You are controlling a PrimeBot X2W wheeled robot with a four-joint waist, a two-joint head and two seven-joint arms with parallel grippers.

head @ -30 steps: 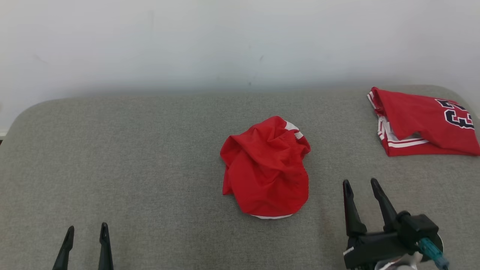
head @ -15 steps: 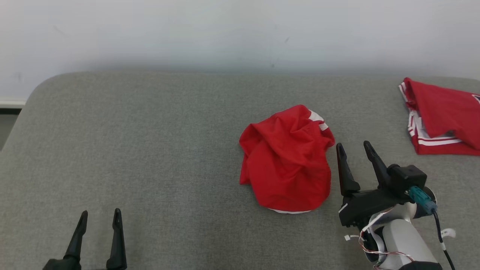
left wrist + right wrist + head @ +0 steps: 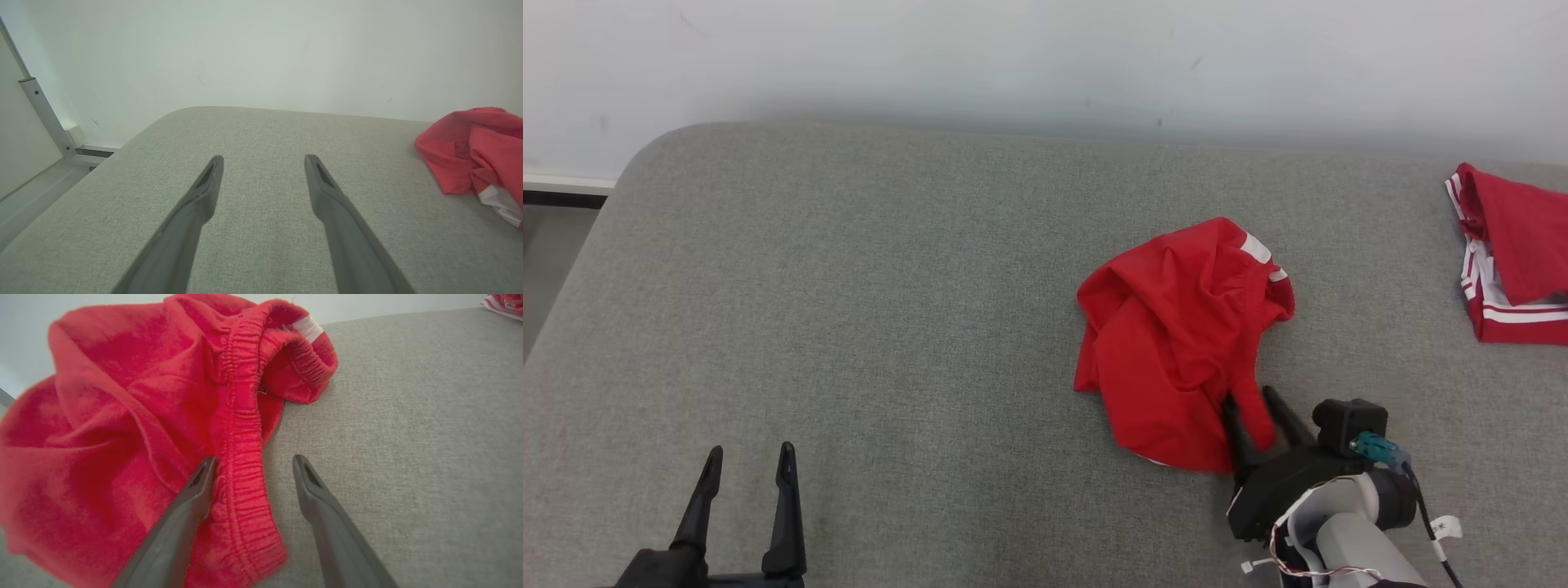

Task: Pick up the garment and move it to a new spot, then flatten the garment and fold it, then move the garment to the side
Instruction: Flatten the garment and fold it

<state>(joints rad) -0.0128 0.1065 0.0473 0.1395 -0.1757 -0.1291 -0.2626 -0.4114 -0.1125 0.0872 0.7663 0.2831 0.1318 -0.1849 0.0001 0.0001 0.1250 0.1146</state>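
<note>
The crumpled red garment (image 3: 1176, 327) sits right of centre on the grey surface (image 3: 890, 286). The right gripper (image 3: 253, 459) has its jaws spread, straddling the elastic waistband (image 3: 245, 428), not clamped yet. The left gripper (image 3: 752, 447) hangs over bare surface at the front-left, jaws wide apart.

red garment (image 3: 1176, 343), crumpled, on grey cushion (image 3: 890, 327)

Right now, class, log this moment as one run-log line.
phase: pre-grasp | right gripper: open, astride elastic waistband of crumpled red fabric garment | left gripper: open, above grey upholstered surface
</note>
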